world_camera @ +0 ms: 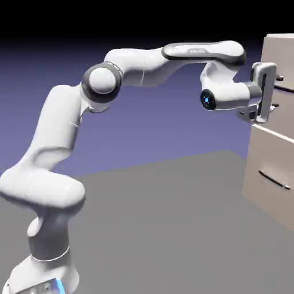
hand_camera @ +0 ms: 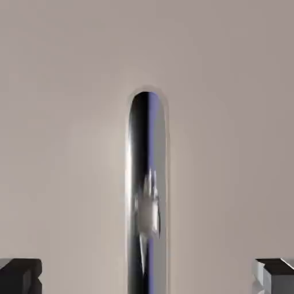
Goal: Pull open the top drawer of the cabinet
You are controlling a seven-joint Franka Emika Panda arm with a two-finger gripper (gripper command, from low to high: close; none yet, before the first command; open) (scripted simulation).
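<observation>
The cabinet [world_camera: 275, 132] stands at the right edge of the exterior view, on the grey surface [world_camera: 172, 218], with only its left part in the picture. The top drawer [world_camera: 281, 60] is its uppermost beige front, and its dark handle [world_camera: 279, 78] shows as a short stub beside the gripper [world_camera: 270, 92]. The white arm [world_camera: 103, 86] reaches across to the cabinet and holds the gripper level, right up against the drawer fronts. In the hand view the beige front [hand_camera: 69, 115] fills the picture, and a shiny dark handle [hand_camera: 147, 189] runs up the middle. The two grey fingertips [hand_camera: 20, 275] sit at the bottom corners, well apart from the bar on either side, so the jaws are spread wide and pinch nothing.
</observation>
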